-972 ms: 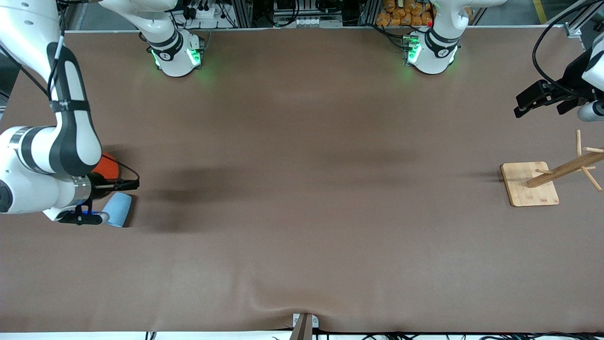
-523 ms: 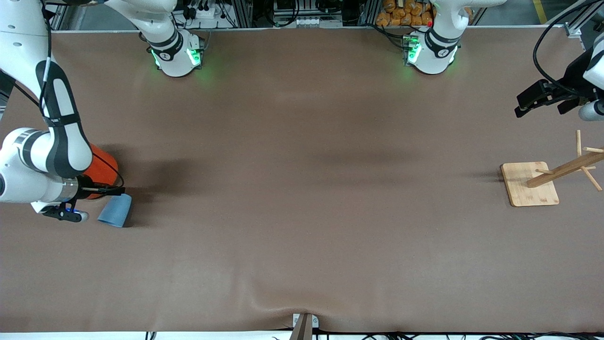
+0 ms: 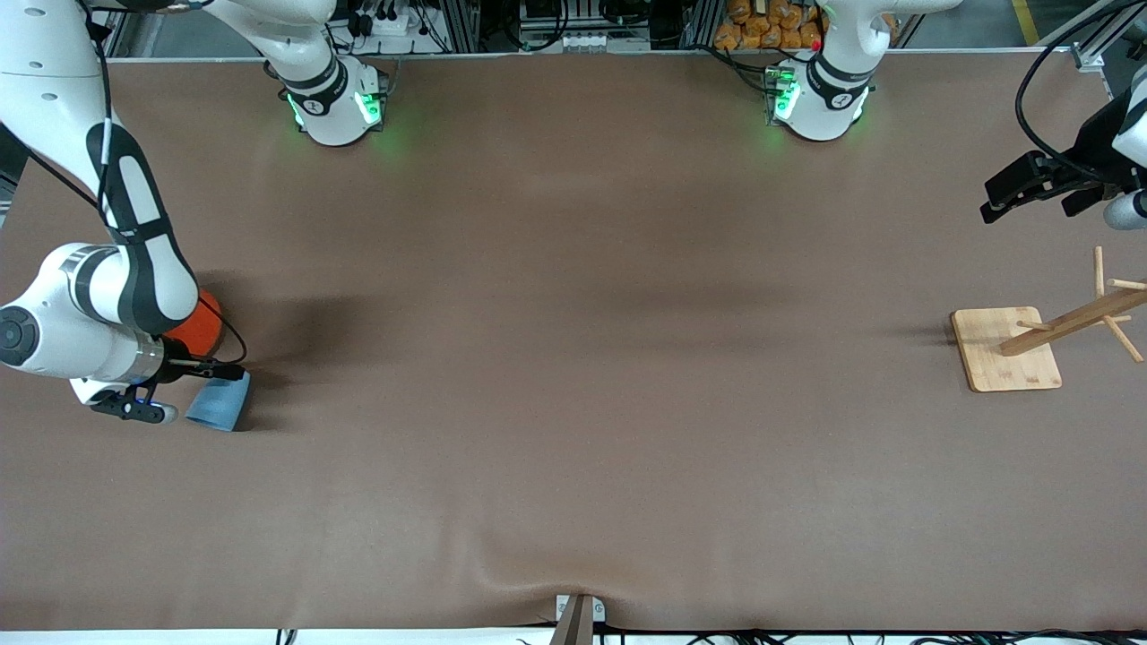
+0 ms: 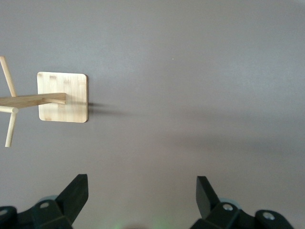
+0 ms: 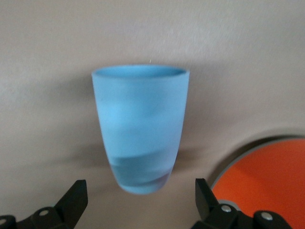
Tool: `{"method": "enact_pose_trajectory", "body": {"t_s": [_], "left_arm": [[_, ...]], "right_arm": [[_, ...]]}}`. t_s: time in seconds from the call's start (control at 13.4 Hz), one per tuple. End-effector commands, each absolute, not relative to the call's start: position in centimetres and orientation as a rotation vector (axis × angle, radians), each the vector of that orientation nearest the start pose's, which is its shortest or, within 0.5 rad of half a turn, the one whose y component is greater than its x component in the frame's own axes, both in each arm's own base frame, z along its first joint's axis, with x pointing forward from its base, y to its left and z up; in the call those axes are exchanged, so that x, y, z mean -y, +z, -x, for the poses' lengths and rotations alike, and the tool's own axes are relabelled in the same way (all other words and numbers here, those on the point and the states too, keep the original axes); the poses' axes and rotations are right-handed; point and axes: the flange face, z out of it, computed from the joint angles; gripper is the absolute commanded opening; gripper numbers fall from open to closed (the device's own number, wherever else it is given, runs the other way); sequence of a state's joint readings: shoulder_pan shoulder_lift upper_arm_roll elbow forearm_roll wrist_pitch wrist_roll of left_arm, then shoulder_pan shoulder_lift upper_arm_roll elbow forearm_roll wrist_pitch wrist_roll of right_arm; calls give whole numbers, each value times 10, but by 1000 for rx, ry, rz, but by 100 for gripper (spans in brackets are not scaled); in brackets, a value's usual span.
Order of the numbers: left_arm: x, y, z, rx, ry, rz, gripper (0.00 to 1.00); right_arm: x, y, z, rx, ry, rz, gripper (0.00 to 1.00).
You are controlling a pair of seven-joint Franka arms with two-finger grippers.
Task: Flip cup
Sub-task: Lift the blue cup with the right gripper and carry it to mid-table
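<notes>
**Flip cup: right gripper lined up on the cup, nothing gripped**

We see the light-blue cup [image 3: 219, 403] lying on its side on the brown table [image 3: 573, 358], at the right arm's end. In the right wrist view the cup [image 5: 140, 128] lies straight ahead of the fingers, narrow base toward the hand and open rim pointing away. Both black fingertips [image 5: 76, 195] show at the frame's edge, spread wider than the base, with table visible between each tip and the cup wall. The right gripper [image 3: 159, 392] is fully open and holds nothing.

We judge this placement deliberate. The hand sits low and close, with its axis along the cup's length, so that a short advance would put one finger on either side of the tapered body. A grip there would suit a wrist turn to stand the cup up. The flip itself is not yet started.

The orange dish lies just beside the gripper, close to one finger. We note it as a collision risk if the hand swings that way.

The left gripper [image 3: 1039, 186] waits in the air at the left arm's end, also wide open and empty. The wooden peg stand [image 4: 62, 97] sits on the table below and ahead of it, well apart from its fingers.
</notes>
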State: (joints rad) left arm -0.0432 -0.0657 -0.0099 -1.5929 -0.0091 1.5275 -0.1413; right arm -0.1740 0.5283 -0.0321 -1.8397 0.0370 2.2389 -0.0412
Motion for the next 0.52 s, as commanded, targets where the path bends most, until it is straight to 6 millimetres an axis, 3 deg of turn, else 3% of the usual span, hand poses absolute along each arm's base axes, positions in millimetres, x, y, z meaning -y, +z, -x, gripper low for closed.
{"method": "enact_pose_trajectory", "body": {"t_s": [0.0,0.22,0.45], "left_arm": [[29,653,-525,107,1,3131,100],[34,653,-525,92,1,3132,100],[38,652,-525,82,6,3132,100]], "right_arm": [[133,212,-628,-259,195,3128,100],[130,198,-634,-247,157,3136,100],[130,199,-647,-235,116,3142,100]]}}
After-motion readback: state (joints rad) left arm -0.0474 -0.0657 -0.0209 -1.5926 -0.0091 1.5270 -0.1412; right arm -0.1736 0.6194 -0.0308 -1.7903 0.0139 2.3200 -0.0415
